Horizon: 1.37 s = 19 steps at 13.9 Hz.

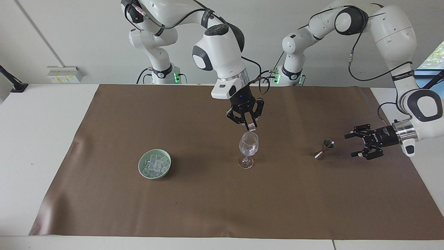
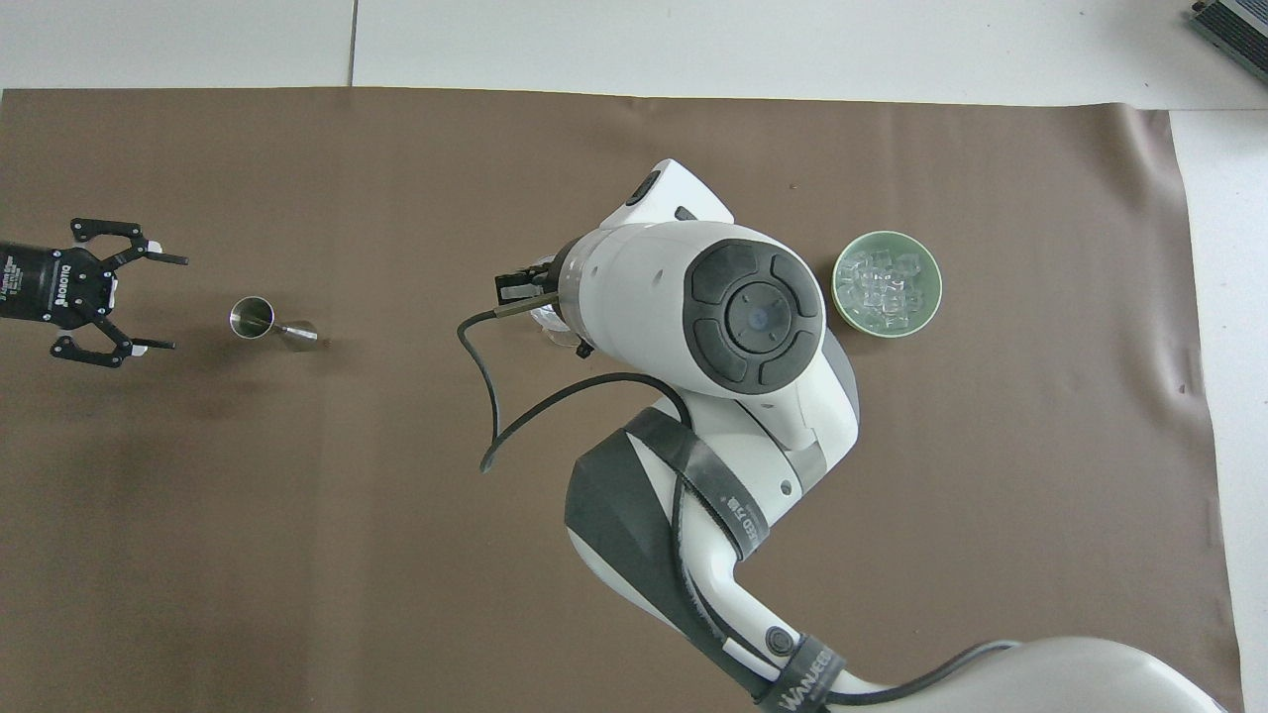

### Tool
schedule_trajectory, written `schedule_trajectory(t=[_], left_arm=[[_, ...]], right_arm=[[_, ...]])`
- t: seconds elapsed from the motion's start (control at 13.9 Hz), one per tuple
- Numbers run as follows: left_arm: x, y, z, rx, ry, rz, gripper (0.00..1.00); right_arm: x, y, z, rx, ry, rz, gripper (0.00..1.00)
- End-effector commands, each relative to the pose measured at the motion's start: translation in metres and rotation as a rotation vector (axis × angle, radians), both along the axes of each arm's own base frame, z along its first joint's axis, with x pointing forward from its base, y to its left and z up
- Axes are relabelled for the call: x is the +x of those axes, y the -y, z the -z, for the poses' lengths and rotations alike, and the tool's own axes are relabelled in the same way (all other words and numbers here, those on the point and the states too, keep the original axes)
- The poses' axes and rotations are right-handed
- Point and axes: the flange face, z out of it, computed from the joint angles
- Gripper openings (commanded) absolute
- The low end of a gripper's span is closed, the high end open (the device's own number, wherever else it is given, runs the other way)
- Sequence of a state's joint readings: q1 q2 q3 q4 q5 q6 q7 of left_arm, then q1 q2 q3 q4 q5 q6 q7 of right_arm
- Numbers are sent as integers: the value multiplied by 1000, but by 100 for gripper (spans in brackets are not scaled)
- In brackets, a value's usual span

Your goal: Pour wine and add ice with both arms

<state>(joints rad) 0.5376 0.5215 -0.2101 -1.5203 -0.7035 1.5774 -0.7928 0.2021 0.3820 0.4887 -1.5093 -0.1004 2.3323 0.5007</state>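
Gripping an ice chunk (image 1: 252,128), right hand (image 1: 250,125) over glass (image 1: 248,147); left hand (image 1: 360,143) open, empty

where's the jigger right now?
The jigger stands on the brown mat toward the left arm's end, between the wine glass and the open left gripper, which is clear of it.
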Motion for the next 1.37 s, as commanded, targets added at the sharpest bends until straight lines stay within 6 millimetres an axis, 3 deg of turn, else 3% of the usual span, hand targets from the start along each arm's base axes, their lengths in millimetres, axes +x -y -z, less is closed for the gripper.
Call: schedule_trajectory(t=[0.0,0.14,0.43,0.65,0.93,1.29], left_arm=[[-5,2,-46,85,67,42,100],[-1,-4,-65,131,154,100,100],[-8,-3,-103,189,272,184,100],[-18,3,-141,250,358,249,100],[-29,28,-184,344,454,370,100],[-41,54,-218,475,535,544,100]], right_arm=[[9,5,7,-5,28,-10,0],[10,8,13,-12,20,-8,0],[11,5,24,-17,6,-8,0],[11,1,33,-23,-4,-13,0],[16,-5,50,-8,14,-9,0],[12,-10,49,-5,11,-8,0]])
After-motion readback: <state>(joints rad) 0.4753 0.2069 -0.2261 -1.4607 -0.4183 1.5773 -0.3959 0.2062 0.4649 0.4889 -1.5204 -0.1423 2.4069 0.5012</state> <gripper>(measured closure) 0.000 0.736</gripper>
